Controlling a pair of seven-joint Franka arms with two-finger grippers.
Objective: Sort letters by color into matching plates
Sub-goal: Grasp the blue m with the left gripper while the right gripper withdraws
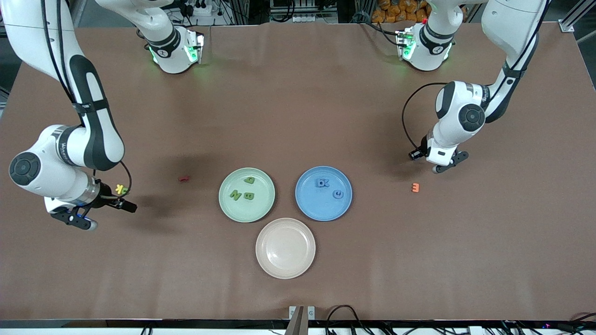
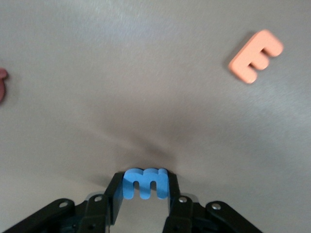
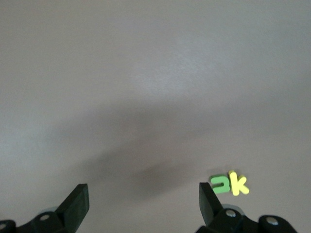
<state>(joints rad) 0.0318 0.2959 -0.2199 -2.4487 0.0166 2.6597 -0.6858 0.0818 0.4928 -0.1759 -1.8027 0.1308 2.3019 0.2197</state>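
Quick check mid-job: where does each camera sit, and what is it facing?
Front: high across the table, facing both arms and the three plates.
Left wrist: on the left arm, looking down at the left gripper shut on the blue letter; shares the orange letter with front.
Right wrist: looks down between the open right gripper fingers.

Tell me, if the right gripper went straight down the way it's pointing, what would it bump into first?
Probably just the bare table. The right gripper is open, with nothing between its fingers; the green letter and yellow letter lie just off to one side.
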